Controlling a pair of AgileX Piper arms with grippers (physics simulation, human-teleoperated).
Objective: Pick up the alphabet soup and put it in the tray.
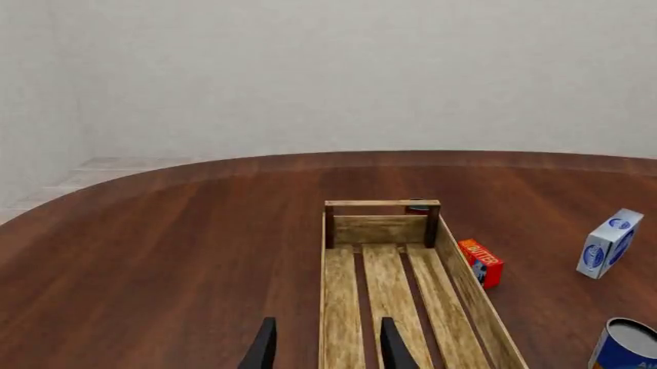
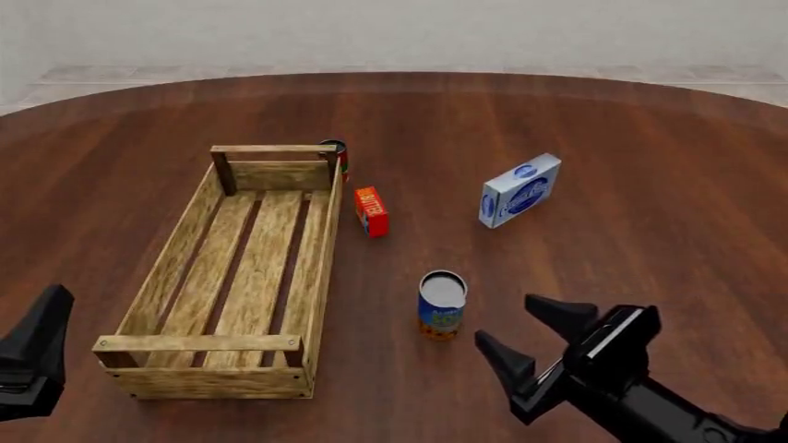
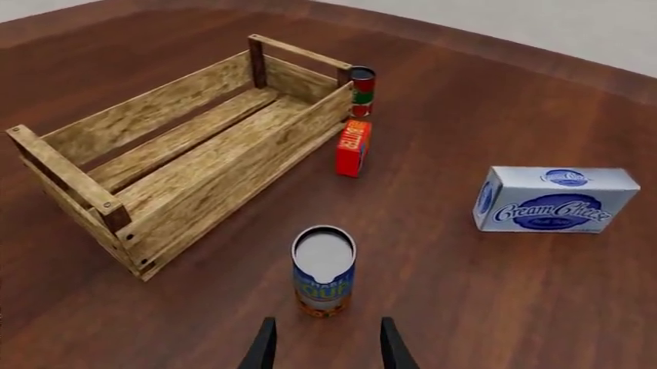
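Nearest me, my right pincer (image 2: 532, 334) hangs low over the table (image 2: 640, 138) with its two black fingers spread apart and nothing between them; my left pincer (image 1: 326, 347) shows in its own wrist view with fingers likewise parted and bare, poised to the left of the near end of the tray (image 2: 173, 268), though in the front view I see only a dark part of that arm at the left edge; just ahead of the right pincer stands the alphabet soup (image 2: 441, 304), upright on the table, silver-grey top up, blue label with an orange-red band at the base, close to the right of the tray's long side but not touching it; the tray holds nothing on its slats; further on, a small red box (image 2: 371, 211) stands just beside the tray's right wall; to its right, well apart, a cream cheese box (image 2: 519, 190) sits tilted; farthest, a dark red-and-green can (image 3: 361, 90) stands at the tray's far right corner.
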